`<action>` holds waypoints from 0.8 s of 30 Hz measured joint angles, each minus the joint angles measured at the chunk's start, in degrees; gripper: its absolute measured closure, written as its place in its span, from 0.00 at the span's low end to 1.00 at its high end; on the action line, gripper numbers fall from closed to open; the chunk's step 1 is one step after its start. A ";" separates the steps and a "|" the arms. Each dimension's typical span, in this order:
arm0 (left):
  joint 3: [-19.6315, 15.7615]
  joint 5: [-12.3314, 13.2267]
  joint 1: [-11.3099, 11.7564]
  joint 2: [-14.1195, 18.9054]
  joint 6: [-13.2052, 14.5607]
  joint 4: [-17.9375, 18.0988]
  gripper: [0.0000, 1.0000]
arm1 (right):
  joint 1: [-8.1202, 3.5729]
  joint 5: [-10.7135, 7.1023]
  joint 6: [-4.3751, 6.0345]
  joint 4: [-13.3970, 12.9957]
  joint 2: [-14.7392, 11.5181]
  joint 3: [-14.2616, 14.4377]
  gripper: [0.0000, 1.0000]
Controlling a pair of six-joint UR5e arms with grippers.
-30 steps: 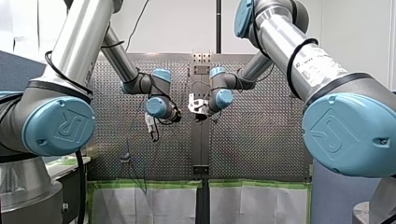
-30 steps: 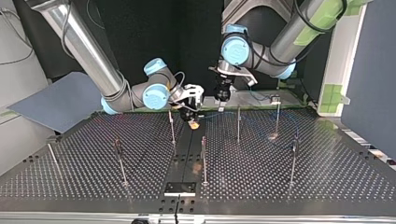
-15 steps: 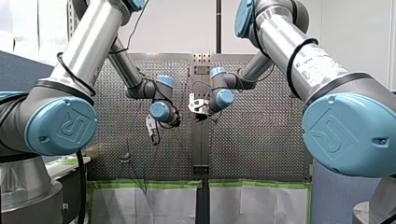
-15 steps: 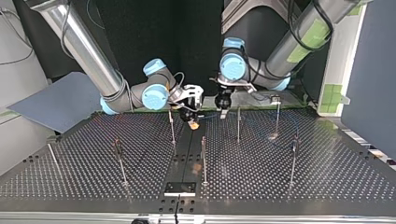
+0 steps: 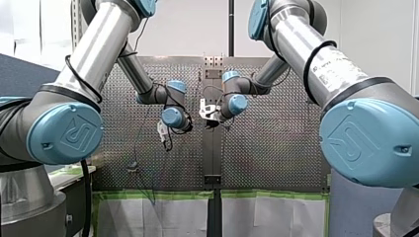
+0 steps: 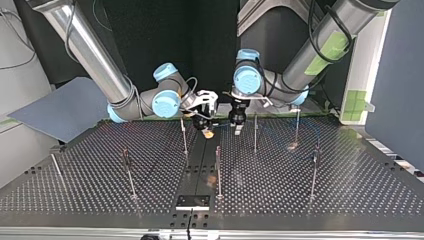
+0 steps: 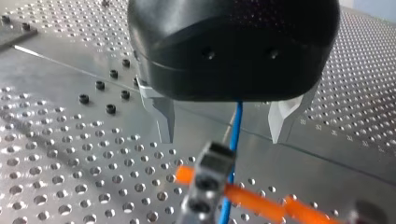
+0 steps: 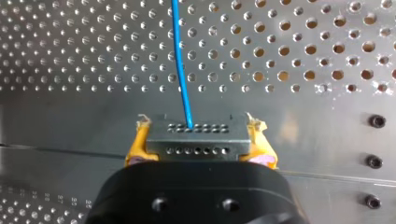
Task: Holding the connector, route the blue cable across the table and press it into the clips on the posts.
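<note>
My right claw [image 8: 198, 145] is pinching the connector [image 8: 195, 132], a grey block with rows of small holes. The yellow pads [image 8: 137, 142] press on both of its sides. The blue cable [image 8: 180, 60] comes out of the connector's upper row of holes and runs straight ahead over the perforated table [image 8: 303, 46]. In the top view this claw sits at the back of the table over the dark middle strip [image 6: 197, 165], just beside a post [image 6: 184, 137].

My left claw [image 7: 224, 126] is spread, with its metal fingers [image 7: 161, 116] well apart. The cable passes down between them, and as far as I can tell it touches neither. A blurred grey piece [image 7: 208, 179] with an orange bar across it lies below the fingers; I cannot tell what it is. In the top view the left claw hangs near my right claw, on that view's right, close to a second post [image 6: 255, 132].

More posts [image 6: 218, 170] stand across the table, nearer that camera. The clips on them are too small to read, and the cable hardly shows there.
</note>
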 joint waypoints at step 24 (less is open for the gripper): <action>1.68 -3.29 -1.00 -3.56 0.58 -1.48 0.32 | 0.19 -1.55 0.15 0.00 -0.01 0.00 1.00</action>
